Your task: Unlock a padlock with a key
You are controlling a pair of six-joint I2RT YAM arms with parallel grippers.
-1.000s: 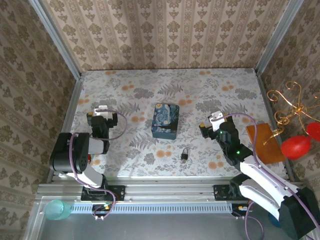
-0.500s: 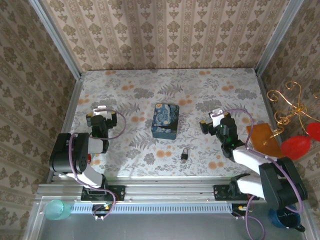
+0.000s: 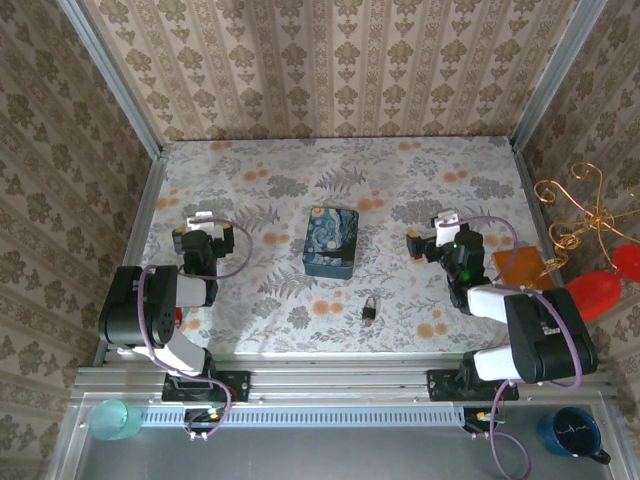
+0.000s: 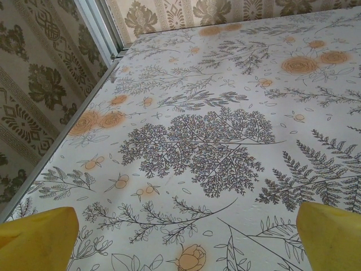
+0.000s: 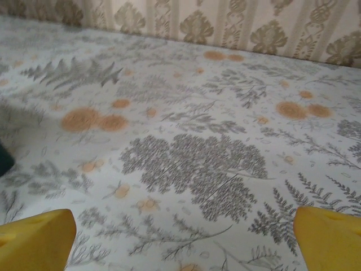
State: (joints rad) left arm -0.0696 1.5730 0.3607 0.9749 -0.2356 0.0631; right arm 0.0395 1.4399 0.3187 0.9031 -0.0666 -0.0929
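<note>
The tiny dark padlock with a thin silvery shackle [image 3: 369,310] lies on the floral tabletop [image 3: 270,185], near the blue swirl-painted rectangular tin [image 3: 331,241]. The left pincer [image 3: 205,232] and the right pincer [image 3: 432,241] are both released, grasping nothing, well apart from it.

Tiny dark padlock [image 3: 369,310] — silvery shackle, lying on tabletop.

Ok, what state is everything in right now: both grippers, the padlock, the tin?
Left gripper: open, empty.
Right gripper: open, empty.
Padlock: lying on the table, clear of both grippers; too small to tell if it is locked.
Tin: lid on, lying flat on the table.
</note>
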